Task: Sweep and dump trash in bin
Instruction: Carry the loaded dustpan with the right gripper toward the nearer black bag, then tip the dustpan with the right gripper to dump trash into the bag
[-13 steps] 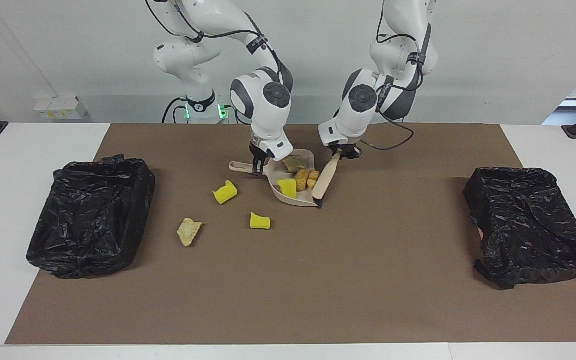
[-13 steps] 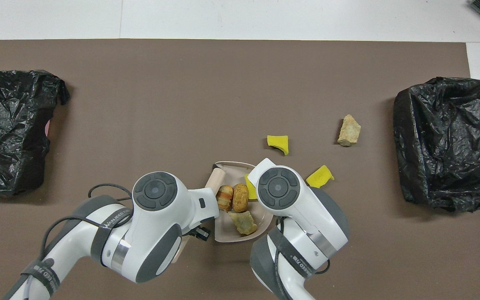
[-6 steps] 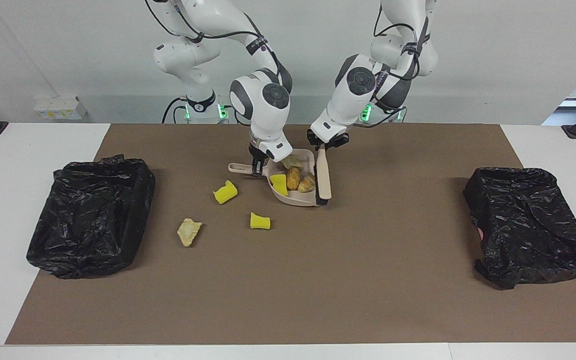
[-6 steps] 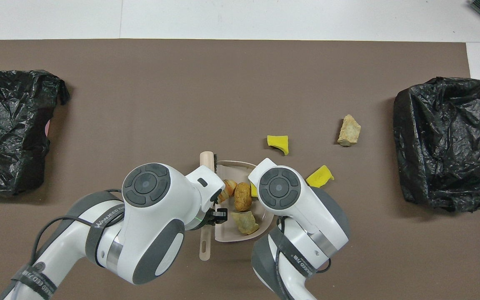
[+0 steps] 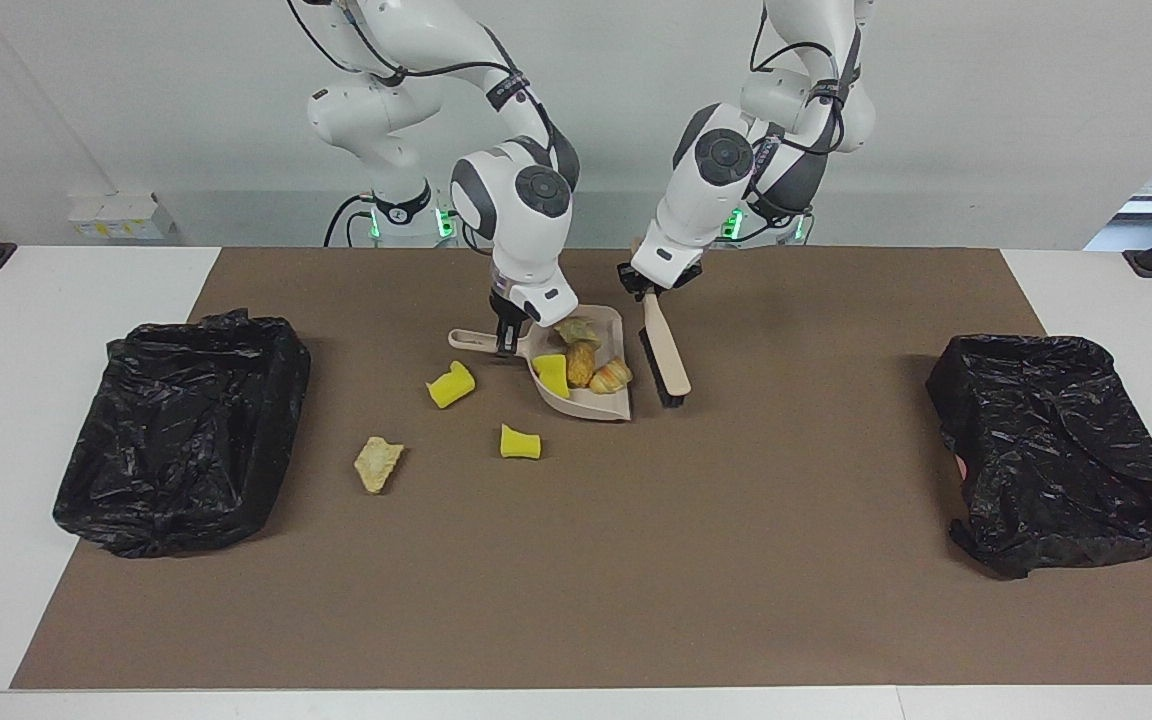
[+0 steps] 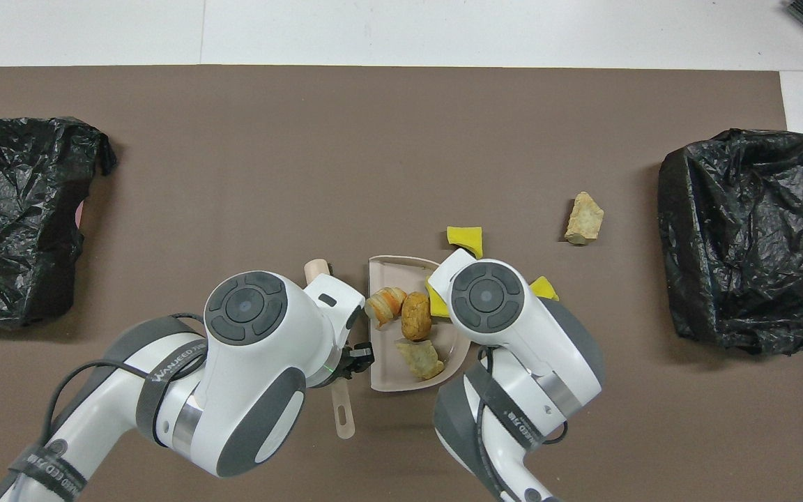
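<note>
Since the earlier frame the brush (image 5: 664,355) has been swung out of the pan (image 5: 608,408) and is now held apart from it, toward the left arm's end of the desk (image 5: 836,560), bristles clear of the mat; the pan has been turned a little. The left claw (image 5: 648,292) is pinched shut on the brush handle, and the right claw (image 5: 506,343) is clamped on the pan handle (image 5: 471,340).

Four scraps lie in the pan: a yellow sponge (image 5: 550,373), two brown lumps (image 5: 582,362) and a greenish chunk (image 5: 577,329). Three are left on the mat: a sponge (image 5: 450,384) beside the pan, toward the right arm's end, another sponge (image 5: 520,442) farther from the robots, and a crumb (image 5: 377,464) nearer the bin (image 5: 181,430) at the right arm's end.

The load could be spilled if the pan were tipped mouth-down, since the lumps sit close to its open lip and look free to roll. The loose scraps could be knocked away by the pan's edge as it is shifted. The light sponges are likely to be flicked past the pan by a fast stroke. If dumping were begun now, three scraps would be left behind.
</note>
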You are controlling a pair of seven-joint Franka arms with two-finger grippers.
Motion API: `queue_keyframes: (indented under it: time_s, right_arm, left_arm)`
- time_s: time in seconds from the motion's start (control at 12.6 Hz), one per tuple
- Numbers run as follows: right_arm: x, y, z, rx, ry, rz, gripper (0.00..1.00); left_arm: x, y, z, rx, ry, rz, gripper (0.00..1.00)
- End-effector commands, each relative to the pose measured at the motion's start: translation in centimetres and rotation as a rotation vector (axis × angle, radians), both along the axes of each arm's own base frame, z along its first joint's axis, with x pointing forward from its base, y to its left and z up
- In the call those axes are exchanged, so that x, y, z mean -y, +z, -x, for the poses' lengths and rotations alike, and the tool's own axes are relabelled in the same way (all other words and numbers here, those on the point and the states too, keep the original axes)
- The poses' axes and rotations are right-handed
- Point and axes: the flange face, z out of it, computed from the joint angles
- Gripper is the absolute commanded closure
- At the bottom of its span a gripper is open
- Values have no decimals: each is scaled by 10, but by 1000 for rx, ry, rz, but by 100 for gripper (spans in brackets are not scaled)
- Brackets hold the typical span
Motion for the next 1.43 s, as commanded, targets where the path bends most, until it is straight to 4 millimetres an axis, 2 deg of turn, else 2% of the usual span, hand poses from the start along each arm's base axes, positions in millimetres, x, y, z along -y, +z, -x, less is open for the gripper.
queue_keyframes:
  time_s: [0.0,0.08,0.24,0.48,0.64,0.8,0.96,1.11,1.27,1.35]
  right_arm:
    - [28,39,-20,-17,46,15,100]
    - [40,51,-28,-30,41,14,100]
    - [66,77,-41,-40,61,10,100]
    - [116,114,-63,-45,52,13,100]
    - [164,131,-77,-41,50,-1,100]
    - [213,143,-78,-56,9,-4,100]
    - [263,147,-78,-78,17,11,100]
    - [321,157,-79,-86,45,30,100]
    - [370,157,-78,-107,94,67,100]
    - [395,165,-79,-86,117,84,100]
  left_arm:
    - [-11,7,23,25,-19,-62,100]
    - [-10,4,33,24,-34,-68,100]
    - [4,0,71,63,-83,-47,100]
    - [30,-5,126,93,-95,-50,100]
    - [46,-23,161,112,-119,-71,100]
    - [58,-39,191,146,-135,-71,100]
    - [64,-47,207,164,-139,-61,100]
    - [67,-52,213,159,-151,-68,100]
    - [67,-56,218,157,-162,-71,100]
    - [67,-59,219,156,-165,-74,100]
